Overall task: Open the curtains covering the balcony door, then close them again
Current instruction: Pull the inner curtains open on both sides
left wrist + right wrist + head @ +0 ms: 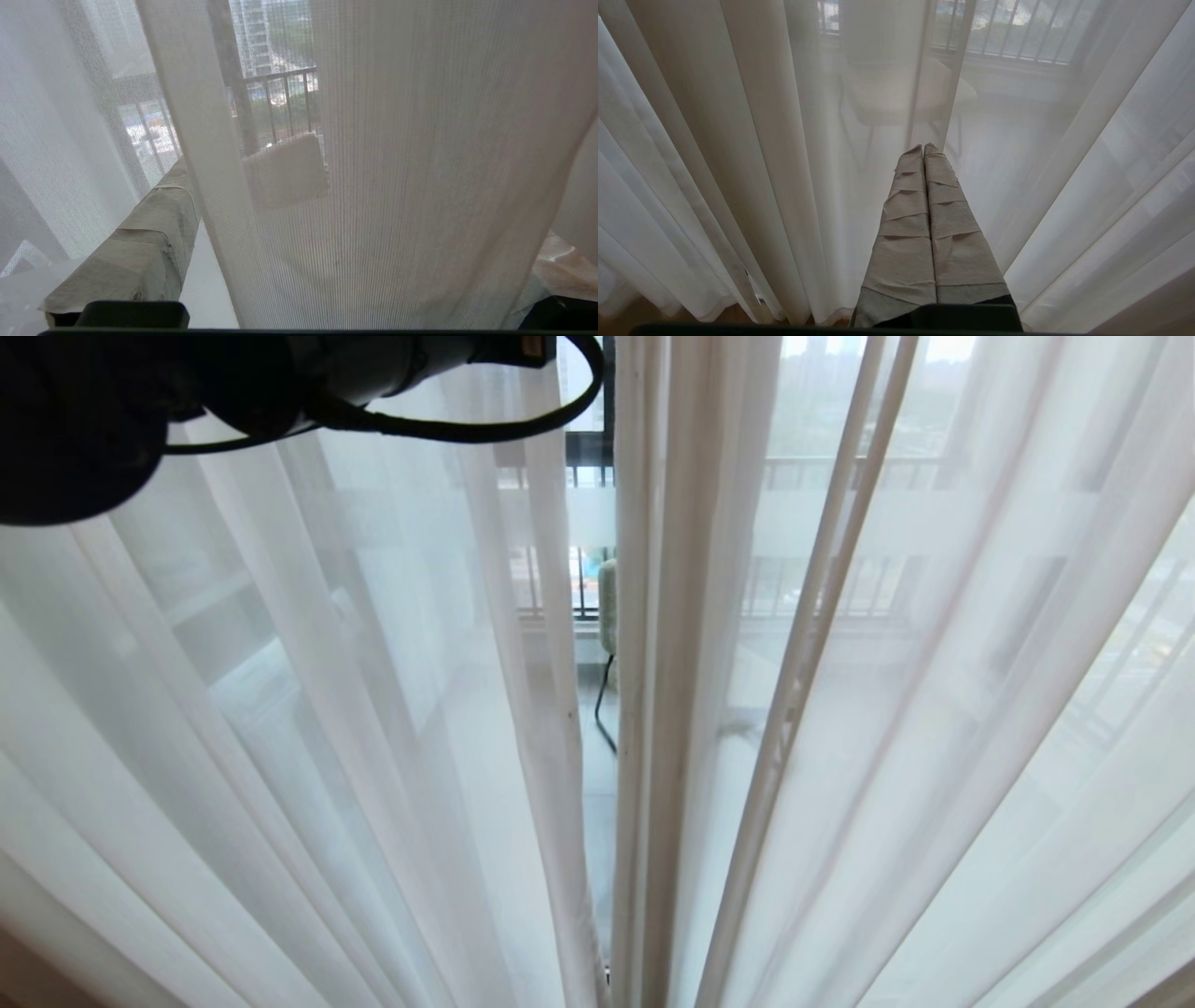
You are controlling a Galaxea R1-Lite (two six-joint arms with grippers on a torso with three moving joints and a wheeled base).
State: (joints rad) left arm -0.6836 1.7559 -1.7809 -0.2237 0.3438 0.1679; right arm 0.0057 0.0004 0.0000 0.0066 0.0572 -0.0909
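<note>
- Left wrist view: the left end effector [336, 224] stands open with a sheer fold between its fingers [140, 261], nothing clamped.
- Right end effector [924, 149] rests shut, idle.
- The curtains [840, 756] hang nearly closed over the balcony door [590, 448]; judging by that narrow gap, either opening has barely begun or closing is almost finished.

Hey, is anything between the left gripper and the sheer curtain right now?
Nothing visible. The left gripper is open with a fold of the sheer curtain draped between its fingers, already in the cloth.
</note>
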